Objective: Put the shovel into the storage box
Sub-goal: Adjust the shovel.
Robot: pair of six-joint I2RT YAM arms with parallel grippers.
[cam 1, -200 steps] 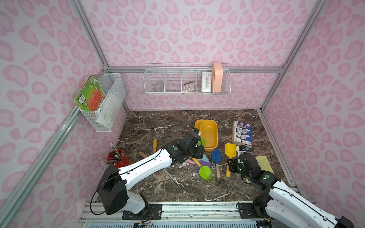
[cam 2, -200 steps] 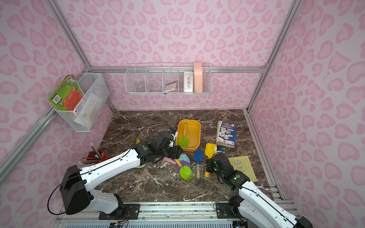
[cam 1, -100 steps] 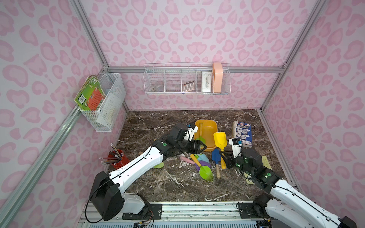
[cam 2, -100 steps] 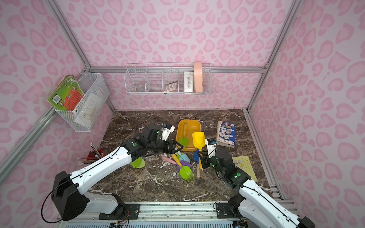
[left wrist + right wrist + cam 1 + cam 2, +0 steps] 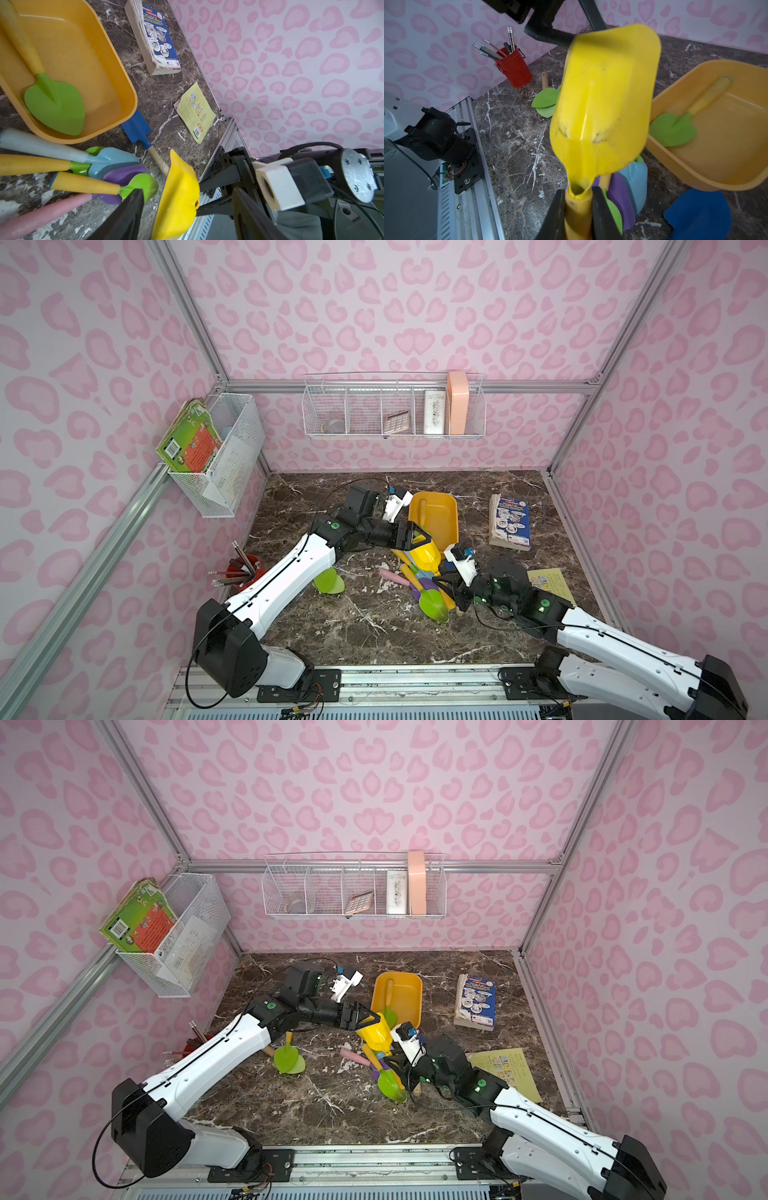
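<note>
1. Yellow shovel [image 5: 604, 99] is held clear of the marble-patterned worktop [image 5: 374, 626]. The right gripper [image 5: 577, 190] pinches its tapered handle tight, and the deep, glossy scoop blade is raised near the box's near rim.
2. Below it lies a heap of loose toy shovels [image 5: 424, 587] with smooth pastel handles and slick plastic blades in purple, green and light blue.
3. Left gripper [image 5: 187, 189] stands spread on either side of the yellow blade and appears to touch neither face.
4. Storage box [image 5: 440, 510], a shallow, smooth yellow-orange tub with rounded corners, sits just beyond and holds a green-bladed shovel [image 5: 56, 106].
5. This looks like the carry or handover stage. Next, either the left jaws close on the curved, slippery blade before the right lets go, or the right arm lowers the shovel over the rim.
</note>
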